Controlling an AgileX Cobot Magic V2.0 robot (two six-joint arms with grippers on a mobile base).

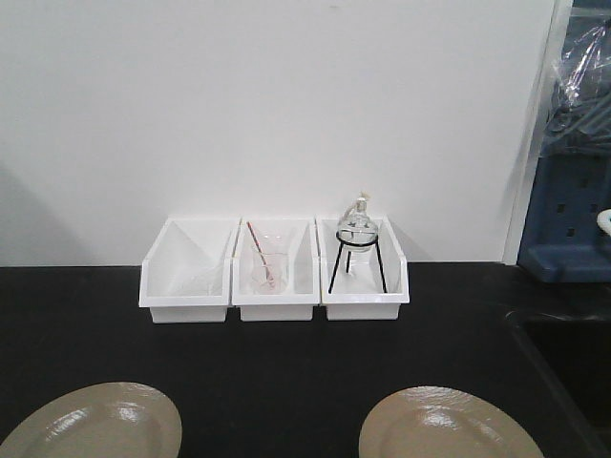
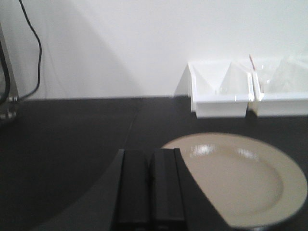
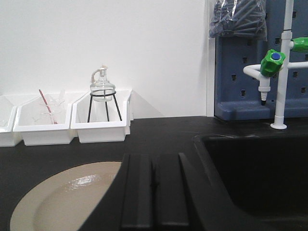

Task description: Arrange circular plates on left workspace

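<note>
Two beige plates lie flat on the black countertop (image 1: 286, 363), well apart: the left plate (image 1: 91, 425) and the right plate (image 1: 449, 429). We note the left gripper (image 2: 149, 154) has its fingers pressed together with nothing between them; the left plate lies just to its right. We find the right gripper (image 3: 153, 159) likewise closed and empty; the right plate lies to its left, partly under it, and the sink (image 3: 260, 173) is to its right. Three white bins (image 1: 275, 307) stand ahead by the wall.
</note>
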